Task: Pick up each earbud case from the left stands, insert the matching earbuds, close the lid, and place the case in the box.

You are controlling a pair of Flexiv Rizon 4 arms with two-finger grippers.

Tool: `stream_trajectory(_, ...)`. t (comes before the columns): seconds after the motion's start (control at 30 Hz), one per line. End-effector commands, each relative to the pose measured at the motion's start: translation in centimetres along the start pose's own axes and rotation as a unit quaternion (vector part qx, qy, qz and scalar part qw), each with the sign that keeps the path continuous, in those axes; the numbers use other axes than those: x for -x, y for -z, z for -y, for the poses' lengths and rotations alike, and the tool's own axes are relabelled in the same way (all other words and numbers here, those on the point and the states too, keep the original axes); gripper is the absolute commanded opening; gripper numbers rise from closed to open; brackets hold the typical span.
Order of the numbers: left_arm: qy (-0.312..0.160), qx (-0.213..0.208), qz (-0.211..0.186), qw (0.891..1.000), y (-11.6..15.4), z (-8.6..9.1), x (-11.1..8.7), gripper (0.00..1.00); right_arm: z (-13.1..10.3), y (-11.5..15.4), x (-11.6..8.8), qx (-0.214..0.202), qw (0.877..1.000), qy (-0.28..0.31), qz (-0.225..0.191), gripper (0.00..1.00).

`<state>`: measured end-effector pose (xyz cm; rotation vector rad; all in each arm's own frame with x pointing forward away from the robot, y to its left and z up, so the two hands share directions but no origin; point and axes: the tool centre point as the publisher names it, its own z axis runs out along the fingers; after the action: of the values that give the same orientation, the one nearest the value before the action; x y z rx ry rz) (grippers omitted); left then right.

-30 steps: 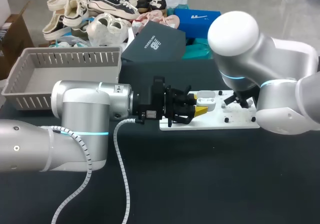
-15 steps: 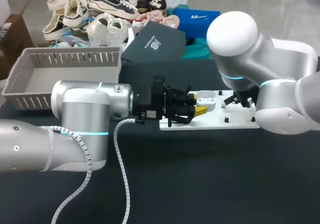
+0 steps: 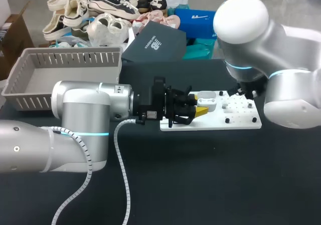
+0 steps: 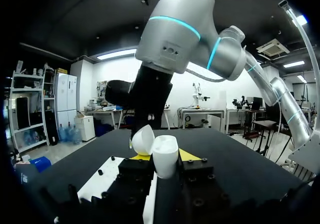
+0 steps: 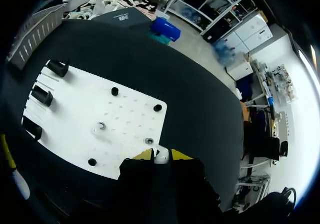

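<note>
Head view records the right arm [image 3: 281, 84] lifted off the white peg board [image 3: 241, 121] and drawn toward its far edge within the last second. The left arm has held position. Right jaws stand narrow, pinching a small white earbud [image 5: 161, 158] clear above the board's edge. Left jaws clamp the open earbud case [image 4: 161, 154], lid raised, over the board's left end. Assessment: the earbud pick appears complete. Seating it in the case is outstanding, as are lid closure and boxing.
</note>
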<state>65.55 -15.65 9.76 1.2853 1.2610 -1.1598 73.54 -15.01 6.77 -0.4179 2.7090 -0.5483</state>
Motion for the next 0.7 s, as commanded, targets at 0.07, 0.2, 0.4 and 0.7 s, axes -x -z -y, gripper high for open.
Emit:
stream_trajectory(0.07, 0.000, 0.000, 0.001, 1.000, 0.0, 0.0, -0.1, 0.00, 2.0, 4.8, -2.4, 0.004, 0.999, -0.010, 0.047, 0.00)
stream_trajectory(0.2, 0.000, 0.000, 0.001, 1.000, 0.0, 0.0, -0.1, 0.00, 2.3, 7.7, -2.9, 0.007, 0.997, -0.008, 0.074, 0.00)
stream_trajectory(0.4, 0.000, 0.000, 0.001, 1.000, 0.0, 0.0, -0.1, 0.00, 1.1, 12.5, -3.7, 0.026, 0.995, 0.014, 0.100, 0.00)
stream_trajectory(0.7, 0.000, 0.000, 0.001, 1.000, 0.0, 0.0, -0.1, 0.00, -2.4, 18.2, -4.0, 0.070, 0.992, 0.065, 0.082, 0.00)
